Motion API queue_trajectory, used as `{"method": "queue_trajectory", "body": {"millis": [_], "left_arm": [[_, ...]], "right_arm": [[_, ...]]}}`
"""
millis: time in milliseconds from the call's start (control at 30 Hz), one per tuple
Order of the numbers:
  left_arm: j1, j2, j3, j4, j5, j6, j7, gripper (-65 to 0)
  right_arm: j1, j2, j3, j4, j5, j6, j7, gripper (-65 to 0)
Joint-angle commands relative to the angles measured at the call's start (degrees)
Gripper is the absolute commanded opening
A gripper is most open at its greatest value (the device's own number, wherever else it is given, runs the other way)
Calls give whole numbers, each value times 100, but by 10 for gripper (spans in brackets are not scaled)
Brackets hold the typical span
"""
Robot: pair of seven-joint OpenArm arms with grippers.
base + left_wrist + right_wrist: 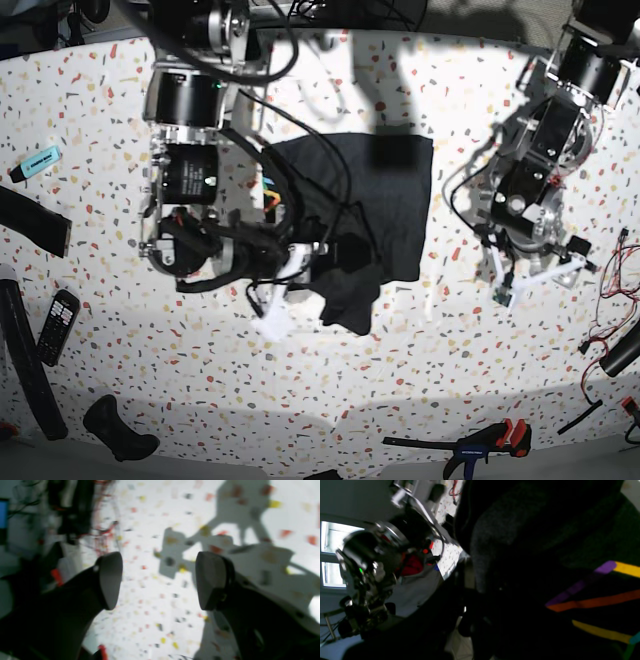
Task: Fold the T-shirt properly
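Note:
The T-shirt (385, 195) lies as a dark, partly folded patch in the middle of the speckled table, and its lower left corner is bunched up. My right gripper (335, 255) sits at that bunched corner, shut on the cloth. In the right wrist view the T-shirt (545, 555) fills the picture, with purple, orange and yellow print lines at the right, and the cloth hides the fingers. My left gripper (160, 580) is open above bare table with nothing between its pads. In the base view the left gripper (530, 275) hovers to the right of the shirt, apart from it.
A teal marker (36, 163), a black strap (30, 222) and a black remote (57, 325) lie at the left edge. A clamp (470, 440) sits at the front edge. Red wires (612, 290) trail at the right, and a white finger of my right gripper shows beside the shirt.

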Motion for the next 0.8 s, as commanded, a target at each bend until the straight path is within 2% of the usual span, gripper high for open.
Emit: {"method": "queue_trajectory", "body": {"millis": [0, 200, 300, 367, 533, 633, 767], "left_arm": [[-50, -50, -35, 109, 116, 61, -35, -218], [177, -50, -35, 109, 120, 61, -151, -218], [175, -94, -35, 109, 188, 37, -367, -218], [170, -216, -35, 109, 225, -105, -636, -218], [162, -629, -35, 109, 160, -153, -678, -218], [162, -837, -35, 109, -68, -153, -658, -218], [162, -907, -35, 109, -122, -155, -586, -218]], "right_arm": [[153, -81, -15, 96, 170, 8, 85, -650], [146, -208, -15, 94, -249, 8, 83, -650], [98, -221, -31, 94, -225, 8, 83, -517], [20, -223, -140, 94, -151, 8, 83, -487], [-363, -273, -702, 94, 409, 8, 83, -487], [-520, -424, -907, 94, 715, 8, 85, -487], [-518, -534, -907, 96, 678, 8, 138, -487]]}}
